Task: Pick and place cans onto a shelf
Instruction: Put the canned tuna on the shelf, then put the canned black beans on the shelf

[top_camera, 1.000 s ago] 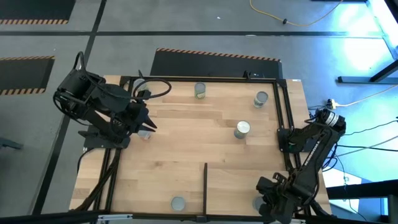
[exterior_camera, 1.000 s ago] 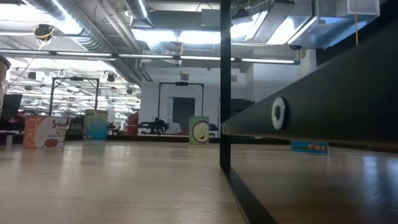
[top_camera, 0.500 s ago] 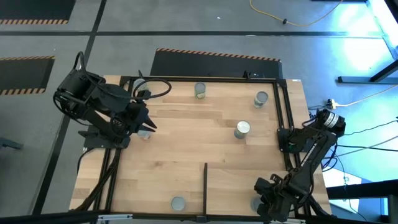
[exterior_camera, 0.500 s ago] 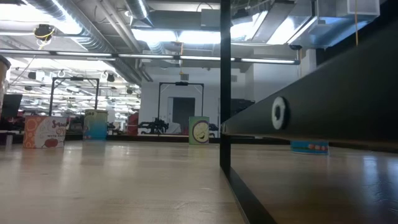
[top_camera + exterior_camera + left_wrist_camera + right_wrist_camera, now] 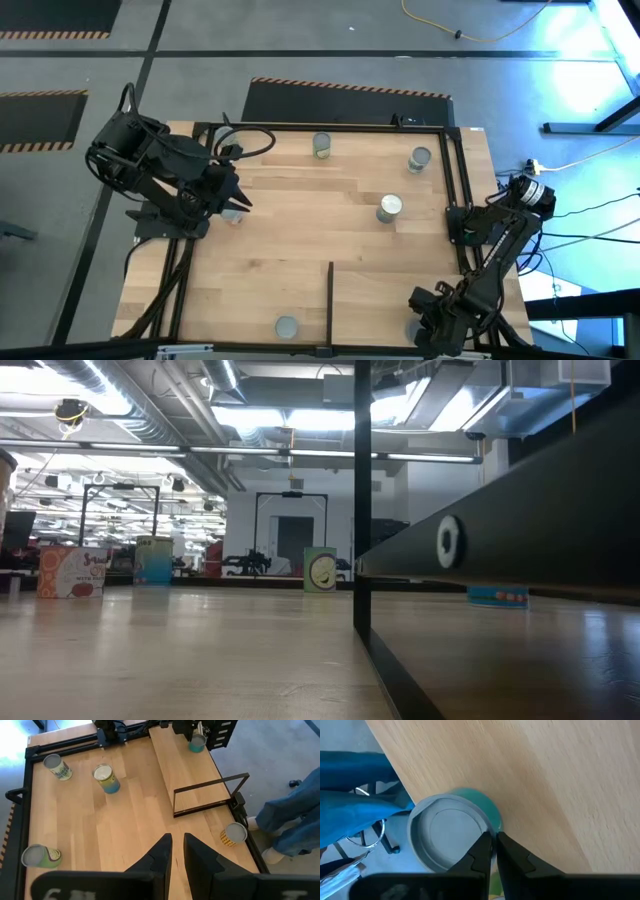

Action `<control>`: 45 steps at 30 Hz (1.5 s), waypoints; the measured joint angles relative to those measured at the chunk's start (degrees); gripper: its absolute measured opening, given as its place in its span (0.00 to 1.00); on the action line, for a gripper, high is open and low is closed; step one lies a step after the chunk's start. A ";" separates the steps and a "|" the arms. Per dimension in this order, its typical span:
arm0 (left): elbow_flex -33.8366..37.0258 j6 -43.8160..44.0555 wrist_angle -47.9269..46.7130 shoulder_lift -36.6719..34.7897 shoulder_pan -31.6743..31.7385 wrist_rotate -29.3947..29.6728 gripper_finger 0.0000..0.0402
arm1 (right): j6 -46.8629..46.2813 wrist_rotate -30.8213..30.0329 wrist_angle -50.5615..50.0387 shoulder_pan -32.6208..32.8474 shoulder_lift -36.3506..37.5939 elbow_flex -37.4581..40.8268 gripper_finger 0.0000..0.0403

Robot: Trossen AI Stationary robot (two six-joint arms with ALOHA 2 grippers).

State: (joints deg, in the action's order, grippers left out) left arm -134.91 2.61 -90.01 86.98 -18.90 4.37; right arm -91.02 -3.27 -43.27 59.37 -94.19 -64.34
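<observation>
The green-sided can (image 5: 451, 837) stands upright at the near right corner of the surface (image 5: 300, 230), touching the right gripper (image 5: 493, 851), whose nearly closed fingers hold nothing.

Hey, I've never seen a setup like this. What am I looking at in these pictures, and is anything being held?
These are two dark robot arms at a wooden table, each ending in a two-finger end effector. One picture looks straight down on everything, another looks level across the tabletop, and two come from cameras on the arms' wrists. Small cans stand about, such as the can mid-table and the can left of the bar. That thin black bar marks off the shelf. The left end effector hovers with fingers nearly together, holding nothing. The right end effector, fingers also nearly together, sits at the rim of a teal can. I cannot tell whether it grips the can.
</observation>
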 joint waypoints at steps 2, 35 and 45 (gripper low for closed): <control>0.00 0.00 0.00 0.00 -0.02 0.00 0.10 | -0.02 0.68 0.00 0.00 0.00 0.00 0.08; 0.00 0.00 -0.01 0.00 -0.01 0.03 0.10 | 1.24 0.20 -0.01 -1.07 0.04 -0.14 0.16; 0.00 0.00 -0.01 0.00 0.00 0.73 0.10 | 4.66 -0.19 -9.05 -1.34 0.13 -8.22 0.16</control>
State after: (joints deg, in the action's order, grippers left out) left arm -134.91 2.61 -90.02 86.98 -18.90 5.10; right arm -86.37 -3.46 -52.32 58.03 -94.06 -72.55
